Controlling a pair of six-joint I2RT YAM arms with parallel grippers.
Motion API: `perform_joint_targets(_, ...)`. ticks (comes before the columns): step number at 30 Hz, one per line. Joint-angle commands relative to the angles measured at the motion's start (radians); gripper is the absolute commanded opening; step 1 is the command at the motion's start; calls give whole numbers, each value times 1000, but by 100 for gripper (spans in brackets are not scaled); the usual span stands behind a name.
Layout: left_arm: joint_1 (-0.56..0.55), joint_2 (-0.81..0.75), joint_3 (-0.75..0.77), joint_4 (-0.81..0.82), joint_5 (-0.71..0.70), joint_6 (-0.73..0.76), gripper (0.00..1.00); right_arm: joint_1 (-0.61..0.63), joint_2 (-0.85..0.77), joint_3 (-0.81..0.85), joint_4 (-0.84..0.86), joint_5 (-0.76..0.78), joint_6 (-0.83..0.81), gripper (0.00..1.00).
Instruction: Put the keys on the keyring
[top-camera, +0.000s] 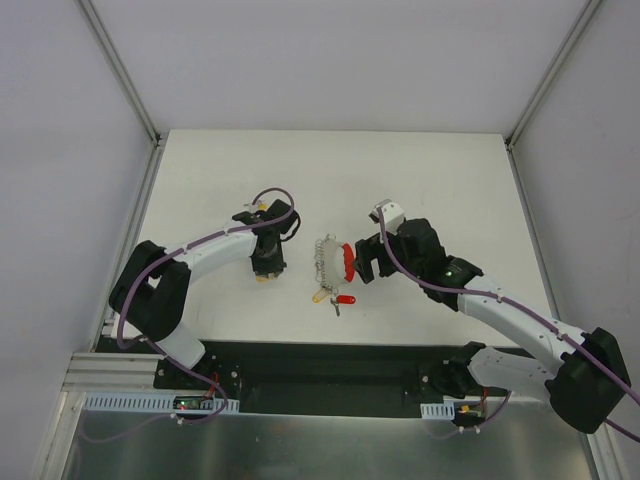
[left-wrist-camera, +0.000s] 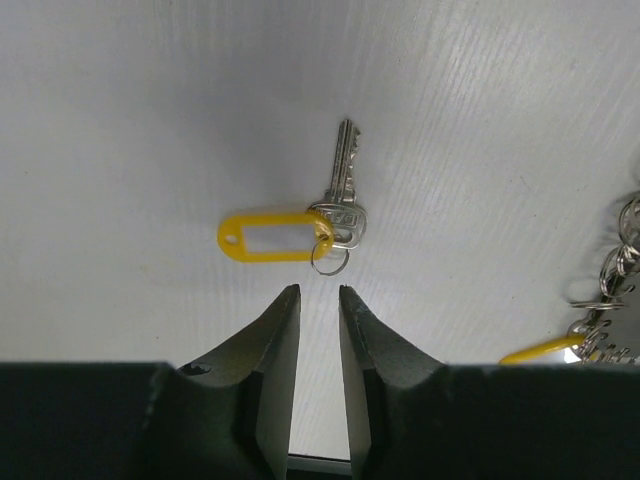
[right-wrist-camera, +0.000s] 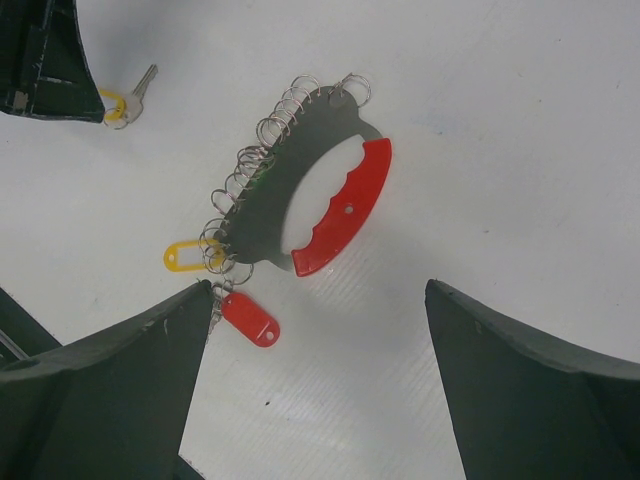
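Left tool (left-wrist-camera: 318, 291) stands nearly clenched, with a narrow gap between its fingers (left-wrist-camera: 270, 370), and grasps nothing. One key (left-wrist-camera: 342, 190) with a yellow tag (left-wrist-camera: 268, 239) lies flat on the table (left-wrist-camera: 120, 120) at mid-frame of the left wrist view, just beyond the tips and apart from them. Right tool (right-wrist-camera: 318, 287) is spread wide and released, hovering over the keyring (right-wrist-camera: 272, 200). The keyring lies at the centre of the top view, between the two arms, with a red tag (right-wrist-camera: 250, 318) at its lower end.

Judgement: the step in hand is picking up the loose key. The next move calls for a pinch on the thin key head or the tag. Both lie flat against the table, so a slip is likely.

Table edges are well apart from both items. Bare surface lies toward the top of the frame.
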Motion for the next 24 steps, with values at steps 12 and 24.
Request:
perform_joint_targets(12, 2, 7, -80, 105, -49, -201, 21, 13, -12, 25, 3, 17, -20, 91)
perform_joint_targets(24, 2, 15, -108, 136, -12, -213, 5, 14, -6, 26, 3, 13, -22, 91)
